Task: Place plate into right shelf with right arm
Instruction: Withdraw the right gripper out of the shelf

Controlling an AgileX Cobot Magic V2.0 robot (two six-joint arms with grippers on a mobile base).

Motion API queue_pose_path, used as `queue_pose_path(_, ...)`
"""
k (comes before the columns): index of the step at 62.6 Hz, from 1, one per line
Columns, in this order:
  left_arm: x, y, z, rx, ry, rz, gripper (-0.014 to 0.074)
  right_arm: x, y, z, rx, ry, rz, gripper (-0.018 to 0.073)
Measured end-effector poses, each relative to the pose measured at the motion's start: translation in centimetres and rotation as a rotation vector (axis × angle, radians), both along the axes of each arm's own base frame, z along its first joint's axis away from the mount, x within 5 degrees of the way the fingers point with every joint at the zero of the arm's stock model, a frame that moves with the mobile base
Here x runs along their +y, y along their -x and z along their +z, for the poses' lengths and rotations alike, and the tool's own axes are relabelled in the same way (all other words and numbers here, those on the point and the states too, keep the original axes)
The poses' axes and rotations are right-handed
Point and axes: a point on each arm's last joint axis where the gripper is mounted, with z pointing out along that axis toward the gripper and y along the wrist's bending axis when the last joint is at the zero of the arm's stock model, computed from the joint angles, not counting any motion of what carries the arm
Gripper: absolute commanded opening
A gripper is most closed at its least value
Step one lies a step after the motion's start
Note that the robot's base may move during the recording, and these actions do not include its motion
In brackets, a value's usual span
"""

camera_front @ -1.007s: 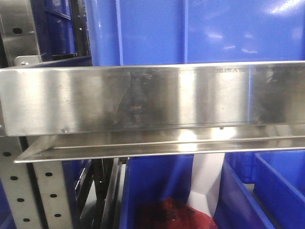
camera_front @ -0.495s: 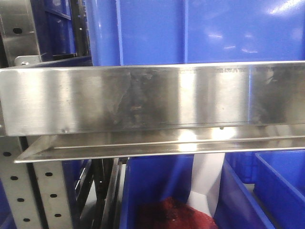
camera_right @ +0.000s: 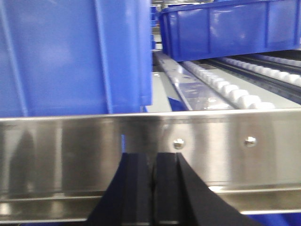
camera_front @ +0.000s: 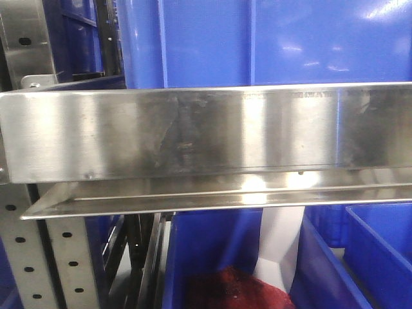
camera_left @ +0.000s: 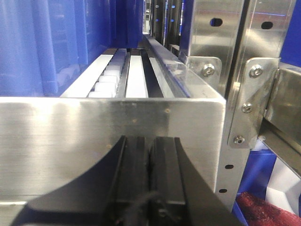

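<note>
Since the earlier frames the front view had shifted only slightly; the shelf sat almost where it was. Nearest, the right gripper hung with jaws pressed together, holding nothing, just before the steel lip; the left gripper was likewise closed and empty. Beyond the lip ran rollers and blue bins. The plate appeared in no view, so its direction from the jaws could not be told.

My front camera sits very close to the shiny shelf, looking straight at its long lip. My two wrist cameras look over each closed gripper at that same lip, blue bins behind.
</note>
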Motion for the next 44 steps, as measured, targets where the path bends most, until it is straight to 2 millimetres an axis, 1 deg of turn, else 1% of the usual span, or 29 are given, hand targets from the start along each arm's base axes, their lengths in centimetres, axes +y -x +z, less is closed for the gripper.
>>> queue_pose_path(44,0.00,0.00,0.00,0.000,0.000,0.000,-0.0047,0.08,0.00,0.00,0.000,0.000,0.014,0.0055)
